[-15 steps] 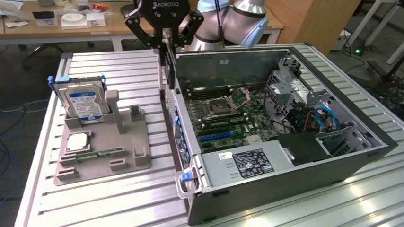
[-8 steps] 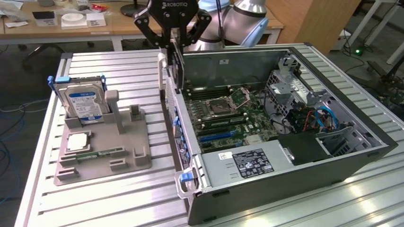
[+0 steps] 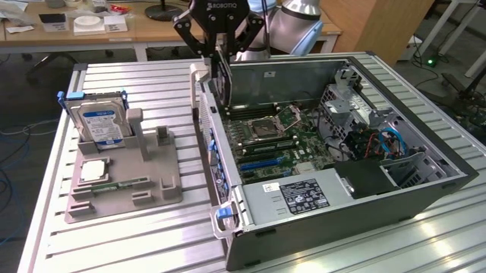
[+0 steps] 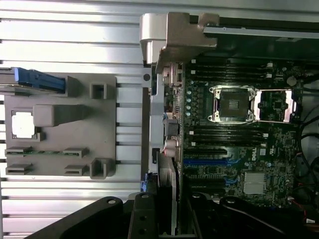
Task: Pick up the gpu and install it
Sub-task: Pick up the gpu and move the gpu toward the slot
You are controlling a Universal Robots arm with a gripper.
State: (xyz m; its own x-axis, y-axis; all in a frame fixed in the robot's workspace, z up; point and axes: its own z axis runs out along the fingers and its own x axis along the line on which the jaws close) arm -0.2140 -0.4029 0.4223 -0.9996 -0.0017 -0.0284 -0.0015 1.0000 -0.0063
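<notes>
My gripper (image 3: 218,52) hangs over the back wall of the open computer case (image 3: 425,170), shut on the gpu (image 3: 222,79). The gpu is a thin dark card held on edge, pointing down beside the case's rear panel. In the wrist view the gpu (image 4: 168,184) appears edge-on with its pale bracket, between my dark fingers (image 4: 142,219), just above the rear edge of the motherboard (image 4: 234,149). The blue expansion slot (image 4: 209,162) lies close beside the card on the board. The card hangs above the case and is seated in no slot.
A grey parts fixture (image 3: 122,196) on the slatted table, at the exterior view's left, holds a silver hard drive with blue label (image 3: 102,122), a processor chip (image 3: 93,170) and a memory stick (image 3: 122,185). Inside the case are the processor socket (image 3: 266,129), power supply (image 3: 304,196) and drive cage (image 3: 349,108).
</notes>
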